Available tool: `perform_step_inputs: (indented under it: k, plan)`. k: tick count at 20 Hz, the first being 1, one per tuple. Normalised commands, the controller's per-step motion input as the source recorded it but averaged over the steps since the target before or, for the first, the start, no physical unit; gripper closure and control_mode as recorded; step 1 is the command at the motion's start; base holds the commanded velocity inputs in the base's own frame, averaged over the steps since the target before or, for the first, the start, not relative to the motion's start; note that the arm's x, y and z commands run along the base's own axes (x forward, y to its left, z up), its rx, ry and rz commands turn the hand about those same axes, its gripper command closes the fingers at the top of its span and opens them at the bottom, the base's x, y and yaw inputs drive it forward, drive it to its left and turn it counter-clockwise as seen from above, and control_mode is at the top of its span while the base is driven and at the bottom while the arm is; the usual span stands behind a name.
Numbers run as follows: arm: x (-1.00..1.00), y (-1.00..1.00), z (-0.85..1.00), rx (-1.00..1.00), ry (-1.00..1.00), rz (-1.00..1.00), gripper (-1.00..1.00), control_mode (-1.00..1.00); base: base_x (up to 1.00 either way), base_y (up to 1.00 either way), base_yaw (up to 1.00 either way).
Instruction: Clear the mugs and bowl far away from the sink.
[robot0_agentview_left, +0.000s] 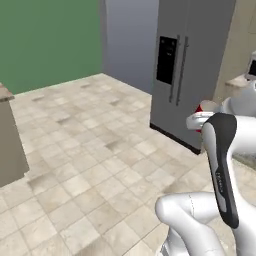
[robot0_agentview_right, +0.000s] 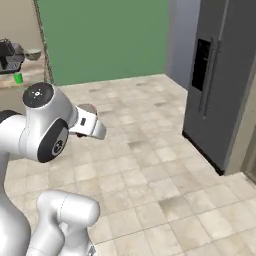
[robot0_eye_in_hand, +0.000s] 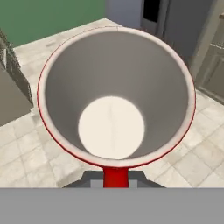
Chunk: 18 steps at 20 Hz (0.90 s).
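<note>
**Red mug in the claw, out on the kitchen floor**

The landmark here is the big grey fridge (robot0_agentview_left: 192, 70). It stands tall at the back of the room, with a dark panel on its door and two long handles.

Far off to the left of the fridge there is a green wall (robot0_agentview_right: 105, 40). Left of that wall, in the right base view, sits a counter (robot0_agentview_right: 22, 80). A small green mug (robot0_agentview_right: 18, 78) stands on it, well apart from the fridge. Some dark things sit behind that mug, too small to tell what they are.

Between the green wall and the fridge lies a pale tiled floor (robot0_agentview_left: 90, 150).

The white robot arm (robot0_agentview_left: 222, 165) is in front of the fridge, a bit to its right in the left base view. A bit of red peeks out just past the arm there.

In the hand view, the red mug (robot0_eye_in_hand: 116, 94) is right up against the camera. You look straight down into it. It is pale inside with a thin red rim. Its red handle points down to the claw (robot0_eye_in_hand: 116, 178). The claw is squeezed tight on that handle, holding the red mug up over the floor, near the fridge.
</note>
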Motion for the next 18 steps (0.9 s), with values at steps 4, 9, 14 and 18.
perform_step_inputs:
  k: [4,9,14,18]
  plan:
    - [0.00,0.00,0.00,0.00,0.00,0.00,1.00,1.00,0.25,0.00,1.00]
    - [0.00,0.00,0.00,0.00,0.00,0.00,1.00,1.00,0.98,-0.39,0.52]
    - [0.00,0.00,0.00,0.00,0.00,0.00,1.00,1.00,1.00,-0.93,0.27]
    - [0.00,0.00,0.00,0.00,0.00,0.00,1.00,1.00,1.00,-1.00,0.15]
